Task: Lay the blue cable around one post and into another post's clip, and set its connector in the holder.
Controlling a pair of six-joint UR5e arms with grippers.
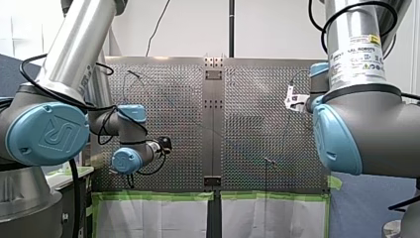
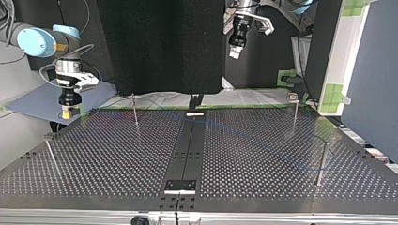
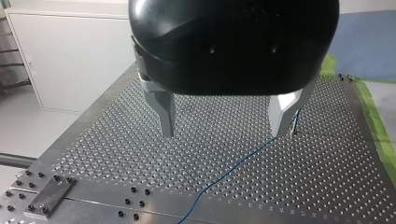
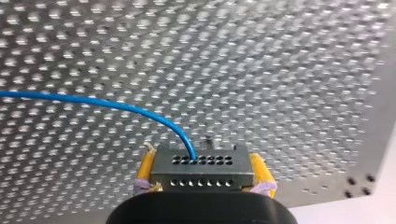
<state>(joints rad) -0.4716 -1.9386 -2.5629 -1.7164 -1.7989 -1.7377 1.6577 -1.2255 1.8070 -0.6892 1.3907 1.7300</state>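
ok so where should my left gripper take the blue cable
Probably on the cable's straight stretch lying along the table below the open left gripper, coming straight down with fingers astride it. It is thin and unobstructed there; the connector end is held by the right gripper.

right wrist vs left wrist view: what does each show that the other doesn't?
Only right wrist: the connector clamped in my right gripper, yellow pads either side, the cable curving out of it. Only left wrist: my left gripper open and empty above the table, the cable lying loose on it, and a bolted plate across the seam at the table's edge. Both: the blue cable and the perforated table.
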